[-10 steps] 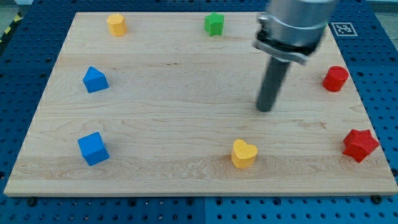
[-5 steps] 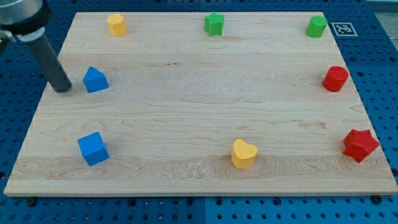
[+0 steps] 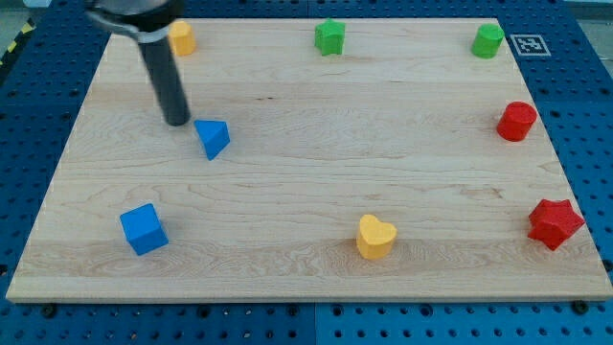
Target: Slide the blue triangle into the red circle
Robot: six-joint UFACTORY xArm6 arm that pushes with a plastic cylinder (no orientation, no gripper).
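My tip sits just beside the blue triangle, on its upper-left (contact unclear). No gripper fitted, only the rod. Red circle lies far right.

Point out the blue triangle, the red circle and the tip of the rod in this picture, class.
blue triangle (image 3: 214, 138), camera view, on its top face.
red circle (image 3: 516, 121), camera view, on its middle, near the view's right edge.
my tip (image 3: 177, 122), camera view, on the rod's very end, just up-left of the triangle.
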